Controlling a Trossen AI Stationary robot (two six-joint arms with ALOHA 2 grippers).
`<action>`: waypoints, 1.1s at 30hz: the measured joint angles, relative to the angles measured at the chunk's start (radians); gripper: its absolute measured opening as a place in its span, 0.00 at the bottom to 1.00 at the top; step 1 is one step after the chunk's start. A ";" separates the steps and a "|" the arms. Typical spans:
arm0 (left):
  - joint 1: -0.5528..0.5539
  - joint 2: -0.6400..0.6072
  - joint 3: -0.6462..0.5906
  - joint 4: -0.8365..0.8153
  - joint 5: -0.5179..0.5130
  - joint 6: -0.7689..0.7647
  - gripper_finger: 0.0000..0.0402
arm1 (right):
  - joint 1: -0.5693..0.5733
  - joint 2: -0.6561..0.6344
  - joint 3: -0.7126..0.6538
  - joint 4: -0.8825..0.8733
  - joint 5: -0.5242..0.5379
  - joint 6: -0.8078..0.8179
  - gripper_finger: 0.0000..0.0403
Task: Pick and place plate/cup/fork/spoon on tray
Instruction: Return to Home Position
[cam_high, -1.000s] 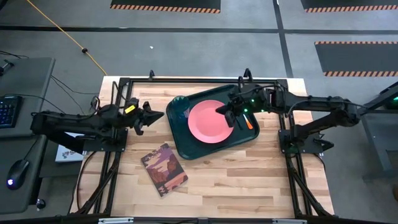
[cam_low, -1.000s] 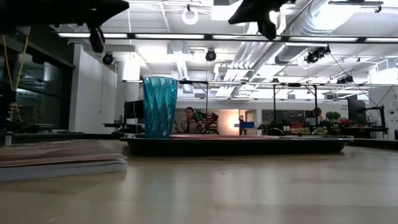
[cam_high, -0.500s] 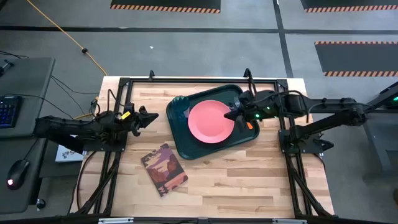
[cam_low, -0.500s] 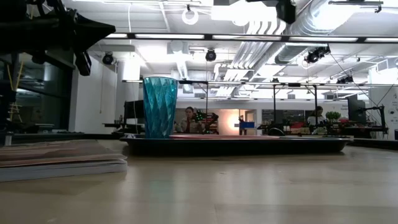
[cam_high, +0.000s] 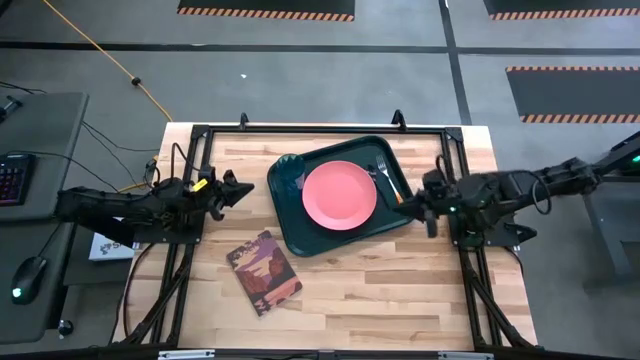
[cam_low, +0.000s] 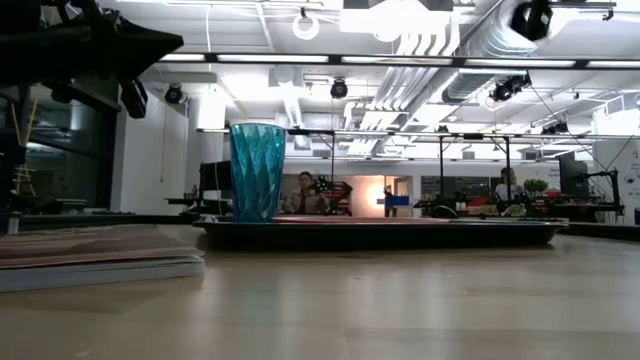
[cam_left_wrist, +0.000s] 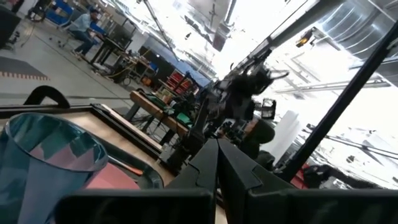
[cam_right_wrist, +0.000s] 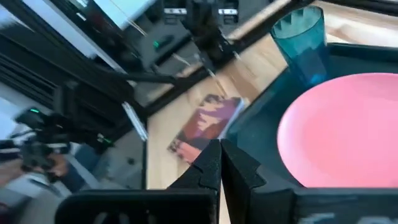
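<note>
Dark green tray (cam_high: 330, 235) lying slightly skewed on the wooden counter (cam_high: 400, 290), toward its far middle. Salmon-pink plate (cam_high: 339, 194) flat at the tray's centre. Teal cup (cam_high: 289, 175) upright in the tray's corner nearest the left arm, just beside the plate; in the low view, tall at the left end of the tray's dark rim (cam_low: 257, 171). Fork (cam_high: 388, 180) with orange handle lying inside the tray along its right side, tines pointing toward the far edge, close to the plate's edge but whether touching, cannot tell. Spoon not made out in any view.

Left pincer (cam_high: 247, 187) pressed together, empty, held above the counter to the left of the tray, pointing at the cup; through its wrist camera, closed dark fingers (cam_left_wrist: 217, 171) with the cup (cam_left_wrist: 46, 162) close ahead. Right pincer (cam_high: 422, 203) also pressed together and empty, off the tray's right edge, above the counter's right side; through its wrist camera, closed tips (cam_right_wrist: 221, 165) aimed past the plate (cam_right_wrist: 342, 130) toward the book.

Book with a maroon patterned cover (cam_high: 264, 271) lying on the counter nearer the front, a little apart from the tray. Person (cam_low: 304, 192) seated in the room behind.
</note>
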 joint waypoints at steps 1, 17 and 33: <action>0.000 0.000 0.000 0.000 -0.006 0.000 0.00 | 0.004 -0.052 -0.065 0.048 -0.007 0.014 0.00; 0.000 0.002 0.002 -0.020 -0.018 0.000 0.00 | -0.170 -0.747 -0.444 0.129 -0.131 -0.214 0.00; 0.000 0.013 0.002 -0.057 -0.011 0.000 0.00 | -0.169 -0.747 -0.802 0.496 -0.187 -0.239 0.00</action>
